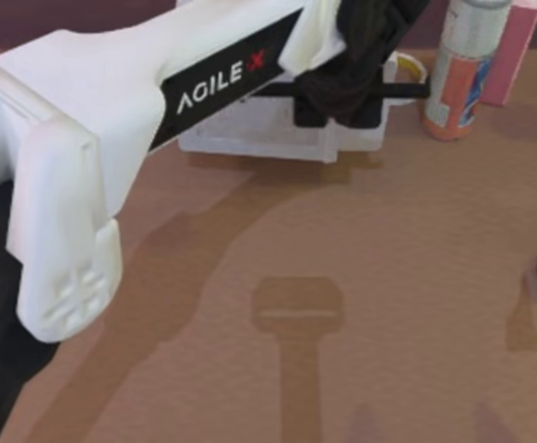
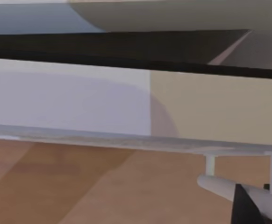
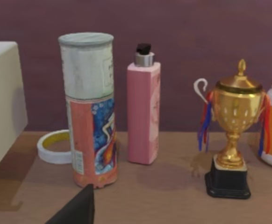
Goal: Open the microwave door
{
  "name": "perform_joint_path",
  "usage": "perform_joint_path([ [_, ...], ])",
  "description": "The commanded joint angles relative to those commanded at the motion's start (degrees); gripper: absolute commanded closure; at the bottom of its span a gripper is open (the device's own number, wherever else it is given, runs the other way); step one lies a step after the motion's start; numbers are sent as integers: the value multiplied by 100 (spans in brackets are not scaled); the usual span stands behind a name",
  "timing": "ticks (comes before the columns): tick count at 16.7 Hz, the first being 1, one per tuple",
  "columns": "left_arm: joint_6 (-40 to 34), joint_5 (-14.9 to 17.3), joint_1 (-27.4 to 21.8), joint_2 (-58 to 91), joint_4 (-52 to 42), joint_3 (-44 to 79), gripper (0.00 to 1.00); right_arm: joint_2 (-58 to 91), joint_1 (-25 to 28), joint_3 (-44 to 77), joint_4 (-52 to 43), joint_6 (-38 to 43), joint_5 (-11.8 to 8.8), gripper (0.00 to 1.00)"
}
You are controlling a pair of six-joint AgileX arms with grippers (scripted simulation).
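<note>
White and boxy, the microwave (image 1: pixel 250 129) sits at the tabletop's far edge, left of centre, largely hidden under my left arm; the microwave door (image 2: pixel 126 140) appears edge-on in the left wrist view, swung out over the brown tabletop (image 1: pixel 388 277), its slim handle (image 2: pixel 248 193) beneath; the left gripper (image 1: pixel 342 97) is at the handle, though whether its fingers clasp it I cannot tell; the right gripper (image 3: pixel 75 210) shows only a dark tip near the silver-orange can (image 3: pixel 89 107), state unclear.
</note>
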Motion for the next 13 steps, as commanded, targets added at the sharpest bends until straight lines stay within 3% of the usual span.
perform_joint_path([
  [13,64,13,12,-78,72,-147,100,0,0,0,0,0,0,0],
])
